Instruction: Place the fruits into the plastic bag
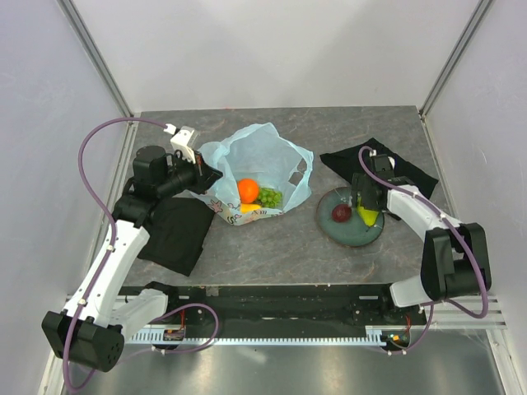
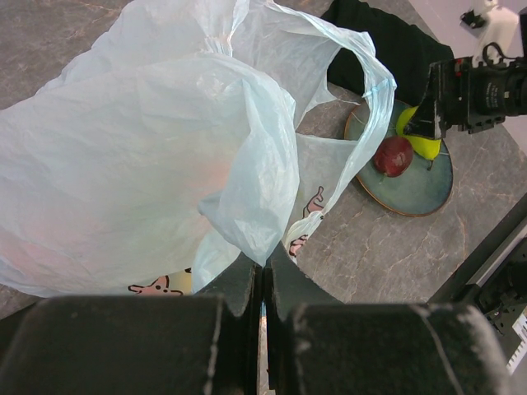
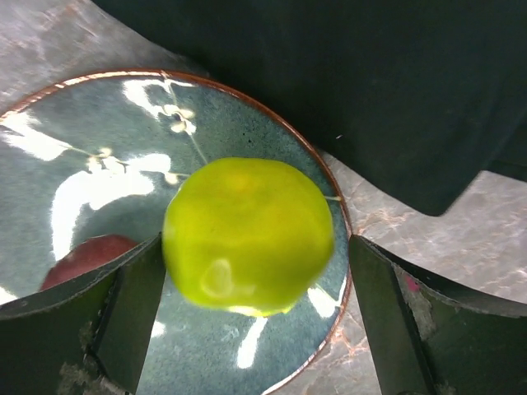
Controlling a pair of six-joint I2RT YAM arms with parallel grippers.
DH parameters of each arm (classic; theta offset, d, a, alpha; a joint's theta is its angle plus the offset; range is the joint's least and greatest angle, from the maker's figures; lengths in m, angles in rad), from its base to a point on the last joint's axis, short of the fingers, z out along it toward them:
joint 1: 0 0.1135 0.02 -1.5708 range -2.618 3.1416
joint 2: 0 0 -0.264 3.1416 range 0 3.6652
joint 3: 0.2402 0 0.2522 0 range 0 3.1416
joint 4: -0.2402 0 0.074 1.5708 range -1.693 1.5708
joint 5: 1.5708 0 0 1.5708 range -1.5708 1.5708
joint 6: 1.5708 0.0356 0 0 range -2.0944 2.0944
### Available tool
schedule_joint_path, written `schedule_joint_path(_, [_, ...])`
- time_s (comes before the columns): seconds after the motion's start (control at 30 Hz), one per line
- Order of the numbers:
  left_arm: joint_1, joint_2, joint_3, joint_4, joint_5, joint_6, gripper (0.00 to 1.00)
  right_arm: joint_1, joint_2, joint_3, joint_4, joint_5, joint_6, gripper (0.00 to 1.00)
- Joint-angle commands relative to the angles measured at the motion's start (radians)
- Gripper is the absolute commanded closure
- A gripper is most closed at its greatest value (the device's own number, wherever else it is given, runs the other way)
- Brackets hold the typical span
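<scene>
Print: the plastic bag (image 1: 259,156) carries small pink-and-dark figures near its base; they are too small for me to read as words.
Left hand (image 2: 263,284): pressed together, pinching a fold of the bag's rim at its left side.
Right hand (image 1: 366,211): spread, one finger on each side of the green pear (image 3: 247,239) over the plate (image 1: 346,234).
Fruits in bag: orange (image 1: 248,190), grape bunch (image 1: 269,197) and yellow oblong fruit (image 1: 247,209) lie in the open mouth.
Fruits on plate: the red apple (image 1: 340,213) is just beside the green pear.
Edges: the plate's far rim meets a black cloth (image 1: 412,173); a second cloth (image 1: 177,230) lies under my left arm.
Room: I see a strip of bare desk (image 1: 272,255) between bag and plate.
</scene>
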Motion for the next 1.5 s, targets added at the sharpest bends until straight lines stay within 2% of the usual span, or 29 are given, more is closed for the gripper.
schedule_joint_path(0.0, [-0.002,-0.009,-0.001,0.031,0.007,0.015,0.99,-0.019,0.042,-0.006,0.062,-0.042,-0.01,0.02])
schedule_joint_path(0.03, [-0.002,-0.009,0.0,0.029,0.007,0.013,0.98,-0.026,0.05,-0.007,0.062,-0.044,-0.012,0.04])
schedule_joint_path(0.13, [-0.002,-0.009,0.0,0.029,0.005,0.015,0.99,-0.028,0.007,-0.001,0.048,-0.051,0.001,0.25])
schedule_joint_path(0.17, [-0.002,-0.007,-0.001,0.029,0.005,0.015,0.99,-0.028,-0.019,0.011,0.041,-0.053,0.002,0.36])
schedule_joint_path(0.27, [-0.002,-0.004,-0.001,0.029,0.013,0.012,0.98,-0.026,-0.135,0.081,0.004,-0.057,-0.002,0.52])
schedule_joint_path(0.37, [-0.002,-0.001,-0.001,0.029,0.013,0.01,0.99,0.0,-0.267,0.131,0.033,-0.114,-0.012,0.59])
schedule_joint_path(0.43, [-0.002,-0.003,-0.001,0.029,0.01,0.013,0.98,0.027,-0.341,0.128,0.135,-0.253,0.008,0.62])
schedule_joint_path(0.5, [-0.001,-0.001,0.0,0.029,0.01,0.013,0.98,0.061,-0.343,0.12,0.245,-0.415,0.044,0.64])
schedule_joint_path(0.53, [-0.002,-0.001,0.0,0.029,0.01,0.013,0.99,0.086,-0.328,0.123,0.276,-0.445,0.073,0.64])
schedule_joint_path(0.7, [-0.002,0.0,0.0,0.031,0.011,0.013,0.98,0.324,-0.106,0.206,0.387,-0.475,0.07,0.65])
schedule_joint_path(0.87, [-0.001,-0.004,-0.001,0.031,0.007,0.016,0.98,0.441,0.113,0.379,0.452,-0.488,0.073,0.65])
schedule_joint_path(1.07, [-0.002,0.002,-0.001,0.031,0.013,0.013,0.98,0.537,0.366,0.611,0.481,-0.493,0.079,0.62])
schedule_joint_path(1.17, [-0.002,0.002,-0.001,0.031,0.016,0.013,0.98,0.603,0.467,0.69,0.485,-0.435,0.058,0.52])
schedule_joint_path(1.27, [-0.002,0.002,-0.001,0.029,0.01,0.016,0.98,0.658,0.545,0.772,0.467,-0.441,0.047,0.44])
schedule_joint_path(1.37, [-0.001,0.0,-0.001,0.029,0.01,0.018,0.98,0.669,0.59,0.809,0.459,-0.453,0.053,0.19])
schedule_joint_path(1.4, [-0.002,0.0,-0.003,0.028,0.007,0.018,0.98,0.669,0.591,0.809,0.456,-0.453,0.056,0.04])
schedule_joint_path(1.47, [-0.002,-0.004,-0.003,0.031,0.005,0.018,0.98,0.669,0.573,0.797,0.452,-0.432,0.047,0.02])
